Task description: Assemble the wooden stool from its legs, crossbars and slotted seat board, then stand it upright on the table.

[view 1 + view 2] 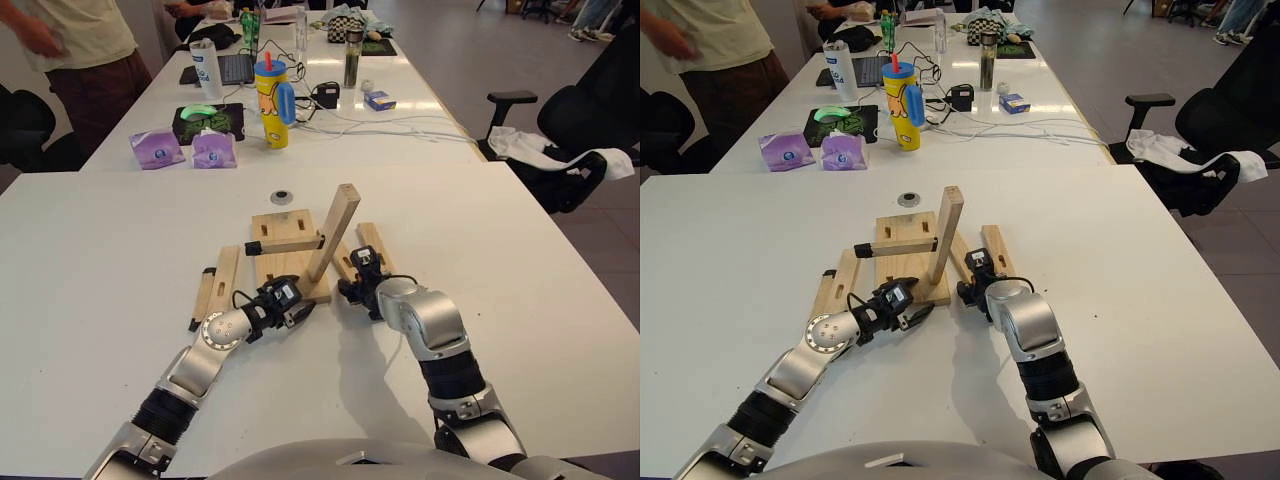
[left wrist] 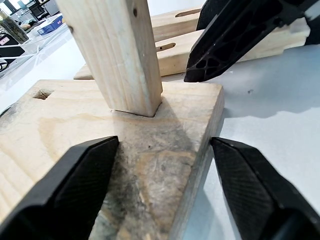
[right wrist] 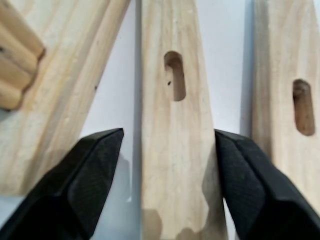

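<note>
While our left gripper point(image 2: 162, 150) stood spread about a corner of the seat board point(image 2: 75, 115), the slotted-in leg point(image 2: 120, 55) just beyond its fingertips, our right gripper point(image 3: 169, 137) straddled, part open, a loose leg point(image 3: 172, 200), apparently without touching it.

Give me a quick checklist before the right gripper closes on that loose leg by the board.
1. ok: right gripper is open, straddling the loose leg.
2. not ok: that leg sits off-centre in it, close to the right-hand finger.
3. cannot tell: clearance to the neighbour leg, which lies close by.
4. not ok: left gripper is open around the board corner, not bracing it.
5. cannot tell: whether the standing leg, which leans, is fully seated.
</note>
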`<state>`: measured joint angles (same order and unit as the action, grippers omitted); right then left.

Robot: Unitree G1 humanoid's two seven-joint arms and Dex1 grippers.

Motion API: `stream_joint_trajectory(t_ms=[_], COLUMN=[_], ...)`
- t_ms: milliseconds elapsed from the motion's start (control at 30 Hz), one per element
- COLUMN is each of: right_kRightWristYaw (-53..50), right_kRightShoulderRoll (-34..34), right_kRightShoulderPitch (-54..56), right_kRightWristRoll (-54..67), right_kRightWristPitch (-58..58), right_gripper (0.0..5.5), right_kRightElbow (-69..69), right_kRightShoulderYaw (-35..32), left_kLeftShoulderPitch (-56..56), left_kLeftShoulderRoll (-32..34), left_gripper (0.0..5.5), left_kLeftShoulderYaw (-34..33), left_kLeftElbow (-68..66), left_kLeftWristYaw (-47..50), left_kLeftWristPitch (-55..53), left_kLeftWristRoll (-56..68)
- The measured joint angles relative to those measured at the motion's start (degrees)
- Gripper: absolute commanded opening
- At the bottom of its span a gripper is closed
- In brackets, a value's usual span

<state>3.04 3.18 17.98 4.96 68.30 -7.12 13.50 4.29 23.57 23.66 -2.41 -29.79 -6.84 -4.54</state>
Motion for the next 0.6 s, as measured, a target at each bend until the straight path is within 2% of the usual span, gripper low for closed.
stream_joint_trajectory(t_ms=[233,467,533,600], right_kRightWristYaw=[1.4,1.8,1.0,-0.2], right_kRightShoulderRoll=[1.3,2.2,1.1,-1.0], right_kRightShoulderPitch=[0.5,-2.4,-3.7,-4.5], right_kRightWristRoll=[-0.2,-0.6,-0.3,1.2], right_kRightWristPitch=[-5.4,-13.6,-16.1,-21.4], right_gripper=[2.08,2.07,2.07,2.07], right_kRightElbow=[2.9,3.9,4.1,4.0], right_kRightShoulderYaw=[0.7,0.4,-1.8,-7.0], left_kLeftShoulderPitch=[1.2,3.8,4.1,3.4], left_kLeftShoulderRoll=[0.0,0.0,0.0,0.1], left_gripper=[3.43,3.43,3.43,3.43], left_kLeftShoulderYaw=[0.7,1.7,1.6,0.6], left_kLeftElbow=[-1.3,-6.5,-8.2,-9.0], left_kLeftWristYaw=[-0.2,-0.4,-0.4,0.9], left_kLeftWristPitch=[1.1,6.8,9.6,13.5], left_kLeftWristRoll=[-0.6,-2.2,-2.3,-2.9])
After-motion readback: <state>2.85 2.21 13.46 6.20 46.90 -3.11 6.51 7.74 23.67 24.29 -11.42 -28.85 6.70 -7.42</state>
